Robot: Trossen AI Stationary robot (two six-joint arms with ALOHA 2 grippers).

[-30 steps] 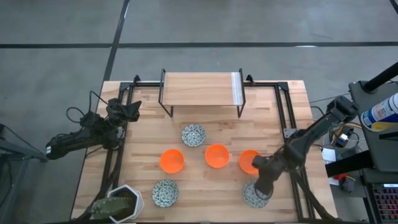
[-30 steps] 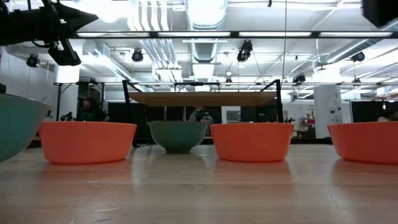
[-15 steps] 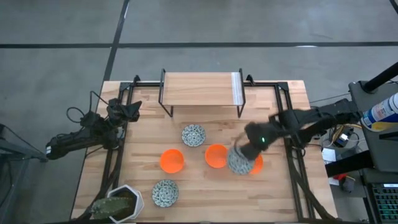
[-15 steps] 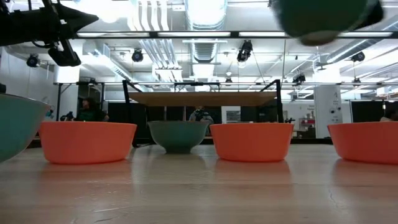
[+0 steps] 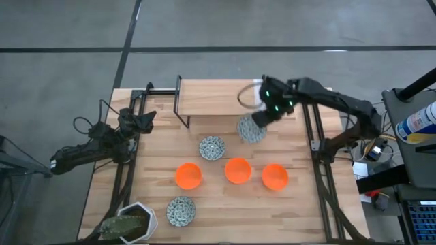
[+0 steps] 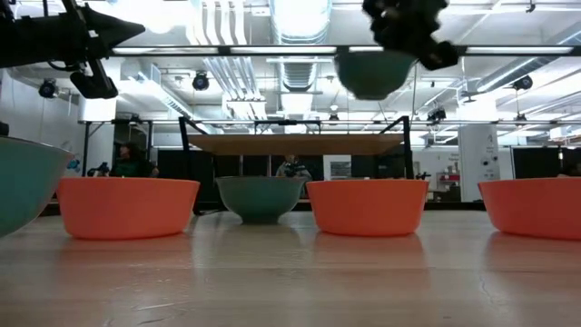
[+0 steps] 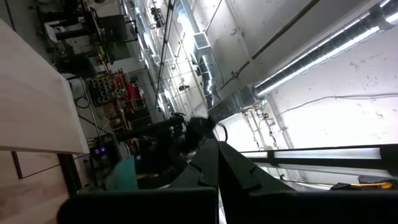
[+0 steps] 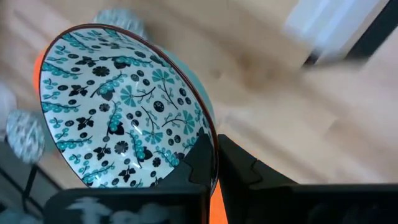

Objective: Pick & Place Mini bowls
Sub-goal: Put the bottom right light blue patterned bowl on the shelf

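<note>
Above table (image 5: 300,146): teal-patterned speckled bowl (image 8: 118,106), pincer-gripped (image 8: 211,163).

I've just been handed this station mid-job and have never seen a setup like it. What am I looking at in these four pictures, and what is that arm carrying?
Two dark robot arms work at a wooden table. One picture looks straight down on it, one looks level across the tabletop, and two come from cameras on the arms' wrists.

The right gripper is up in the air near the raised wooden shelf, pinching the rim of a patterned bowl; the level view shows that bowl hanging high above the table.

On the table sit three orange bowls, two more patterned bowls and a white plant pot at the near left corner.

The left gripper waits at the table's left edge, fingers closed, holding nothing.
</note>
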